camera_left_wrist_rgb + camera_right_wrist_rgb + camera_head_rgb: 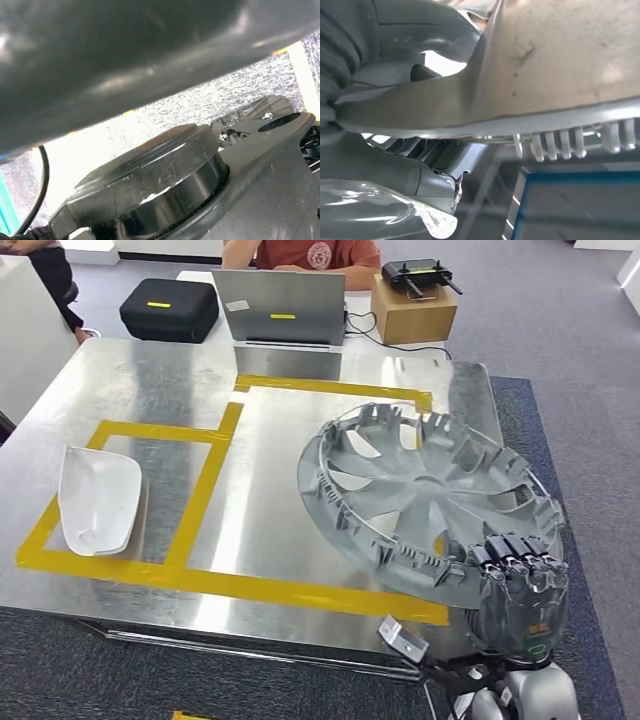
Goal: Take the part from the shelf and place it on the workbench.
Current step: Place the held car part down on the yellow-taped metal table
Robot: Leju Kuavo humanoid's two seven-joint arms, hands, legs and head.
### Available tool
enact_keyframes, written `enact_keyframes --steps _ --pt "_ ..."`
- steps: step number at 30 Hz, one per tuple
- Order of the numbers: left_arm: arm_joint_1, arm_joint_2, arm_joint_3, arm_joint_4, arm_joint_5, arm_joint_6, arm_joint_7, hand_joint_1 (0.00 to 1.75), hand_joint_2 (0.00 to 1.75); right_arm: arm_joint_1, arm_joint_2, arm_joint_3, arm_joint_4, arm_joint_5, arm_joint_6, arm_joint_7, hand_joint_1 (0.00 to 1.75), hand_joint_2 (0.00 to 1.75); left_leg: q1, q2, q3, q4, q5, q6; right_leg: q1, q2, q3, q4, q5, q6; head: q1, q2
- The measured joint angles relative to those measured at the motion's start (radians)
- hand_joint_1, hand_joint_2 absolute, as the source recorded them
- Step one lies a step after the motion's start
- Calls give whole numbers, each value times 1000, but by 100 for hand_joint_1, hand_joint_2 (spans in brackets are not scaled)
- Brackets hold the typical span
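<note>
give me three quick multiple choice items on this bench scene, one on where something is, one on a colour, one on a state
1. Where does the white part lie?
A. in the small taped box on the robot's left
B. on the laptop
C. on the carpet

2. What colour is the tape on the workbench?
A. blue
B. yellow
C. red

3. How is the grey wheel cover just now?
A. lying flat, untouched
B. tilted, its near rim gripped by the right robot hand
C. stood on the cardboard box

Answers: 1 A, it sits inside the left yellow outline. 2 B, the lines are yellow. 3 B, dark fingers wrap over the near rim and the cover slants.
</note>
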Motion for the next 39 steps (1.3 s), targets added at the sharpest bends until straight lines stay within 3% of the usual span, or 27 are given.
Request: enact_keyframes --steps 6,18,32,36,39 --pt "-1 2 0 0 -10 -1 2 0 0 -33 -80 37 156 4 0 210 175 175 0 0 0 0 1 0 0 0 -1 1 0 0 0 0" --pt "-10 7 0 0 -23 -28 3 0 0 -127 -219 42 407 3 -1 366 175 175 0 0 0 0 1 0 0 0 -1 1 0 0 0 0" --pt "-15 14 0 0 -33 -30 2 0 0 -188 -287 68 484 4 -2 380 175 175 0 0 0 0 2 1 0 0 -1 1 1 1 0 0" --pt "-18 17 -1 0 -42 -27 2 0 0 -214 -302 105 469 5 -2 321 175 175 0 0 0 0 2 2 0 0 -1 1 2 1 0 0" --pt "-19 18 -1 0 -47 -22 1 0 0 -222 -303 120 436 5 -2 218 175 175 0 0 0 0 3 1 0 0 -1 1 2 1 0 0"
